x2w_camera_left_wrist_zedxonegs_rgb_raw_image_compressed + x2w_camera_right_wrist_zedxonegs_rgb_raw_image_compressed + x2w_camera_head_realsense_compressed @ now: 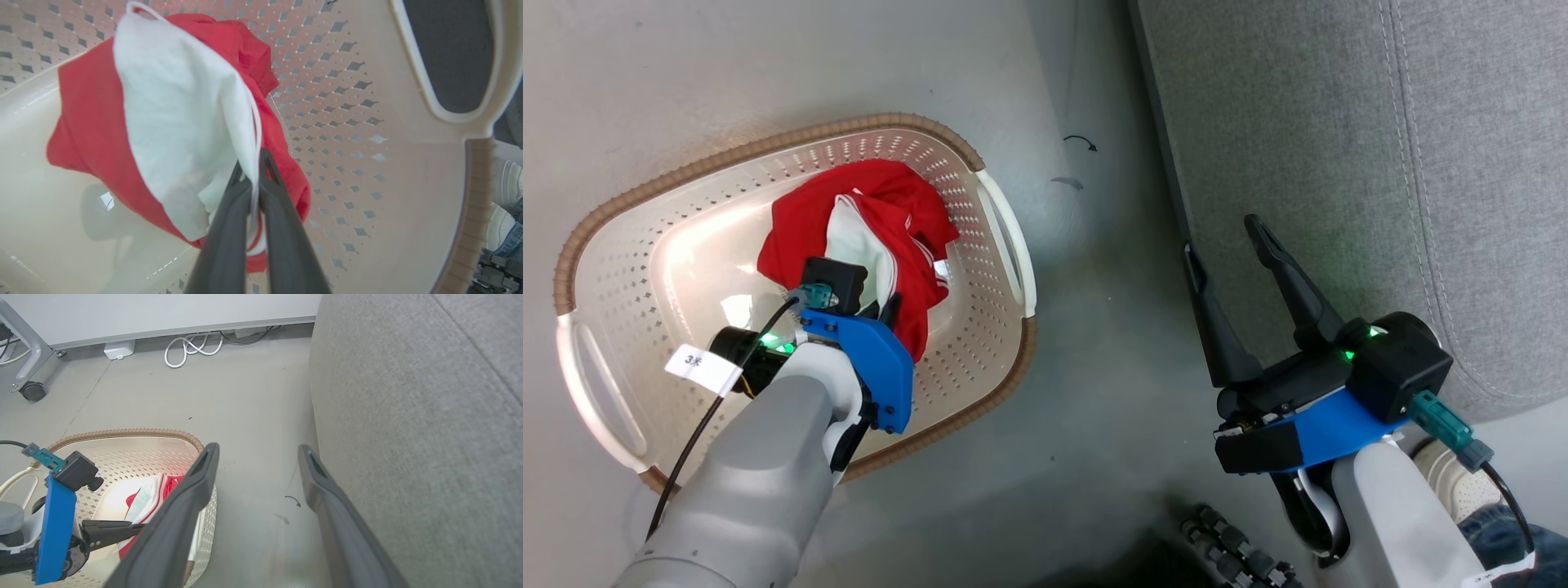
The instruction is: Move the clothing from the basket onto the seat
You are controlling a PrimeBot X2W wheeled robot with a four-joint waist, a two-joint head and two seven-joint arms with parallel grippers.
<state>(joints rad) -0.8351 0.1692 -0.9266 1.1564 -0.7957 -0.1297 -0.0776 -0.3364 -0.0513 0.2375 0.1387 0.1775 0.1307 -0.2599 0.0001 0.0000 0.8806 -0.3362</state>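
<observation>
The red clothing (882, 212) with white panels lies bunched inside the cream perforated basket (645, 188) on the floor at the left. My left gripper (886, 310) reaches down into the basket. In the left wrist view its fingers (282, 212) are shut on a white-and-red fold of the clothing (94, 122), and the basket wall (367, 183) lies behind. My right gripper (1223, 237) stands open and holds nothing, at the edge of the grey seat (1339, 122). In the right wrist view the right gripper (257, 451) frames the floor, with the seat (408, 416) on the right and the basket (135, 433) on the left.
Bare grey floor (1094, 327) separates basket and seat. A coiled white cable (192, 349), a small white box (118, 350) and a caster wheel (32, 391) sit by the far wall. A person's shoe (1454, 482) and jeans leg are at the lower right.
</observation>
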